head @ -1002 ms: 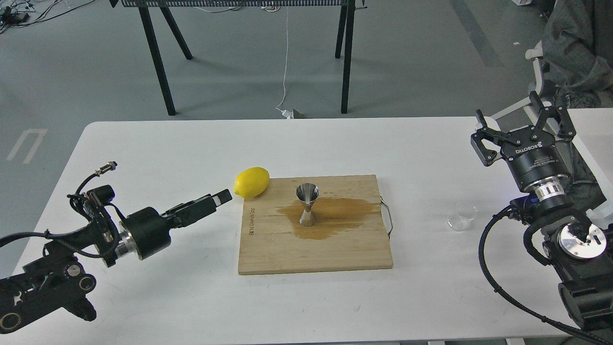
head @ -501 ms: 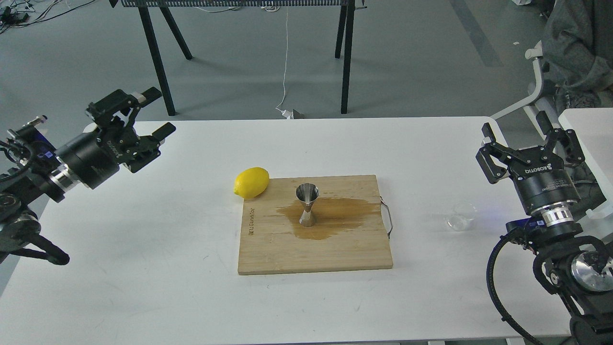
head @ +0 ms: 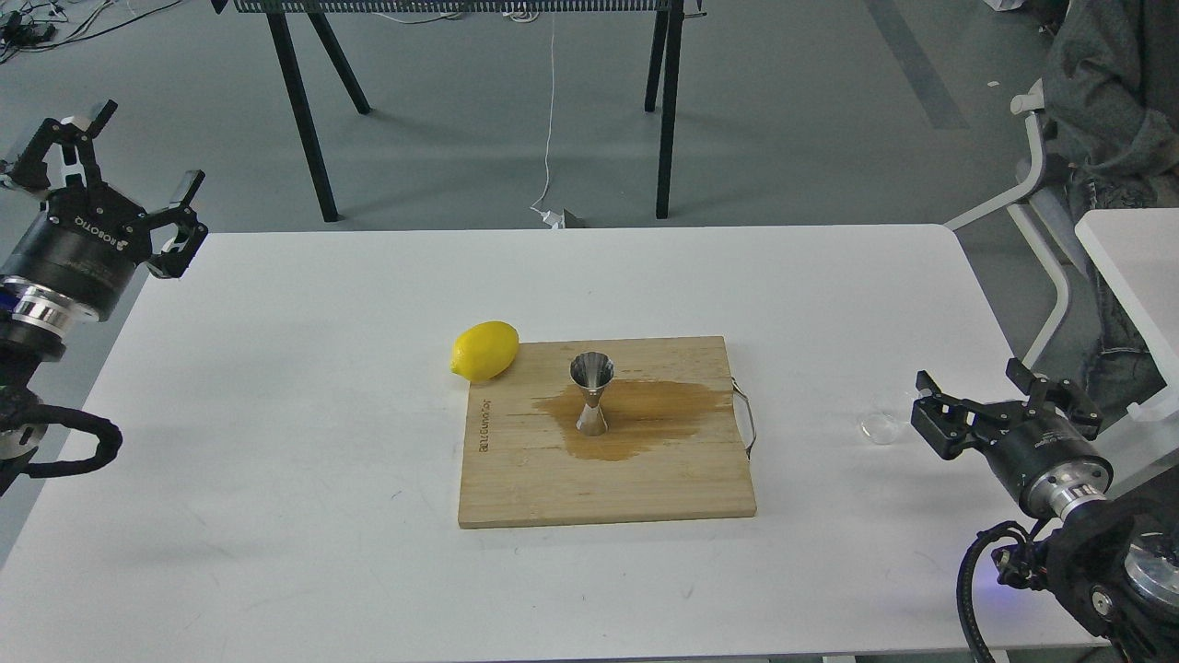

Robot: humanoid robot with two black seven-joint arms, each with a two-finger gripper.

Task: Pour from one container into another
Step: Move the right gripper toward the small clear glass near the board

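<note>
The left arm had drawn back, the right pincer [head: 1006, 402] dropping open-fingered just right of the small clear see-through cup [head: 880, 425] on the white tabletop [head: 276, 414], seemingly to grasp it, the left pincer [head: 115, 170] raised open far left of the shiny steel hourglass jigger [head: 591, 394].

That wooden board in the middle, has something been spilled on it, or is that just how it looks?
Yes. A brown wet stain spreads over the cutting board around the foot of the steel jigger, which stands upright in it. It looks like spilled liquid. Nothing else seems askew.

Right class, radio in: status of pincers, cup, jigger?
Left pincer open, right pincer open. Cup beside right pincer, unheld. Jigger upright in spill. Nothing in the way.
</note>
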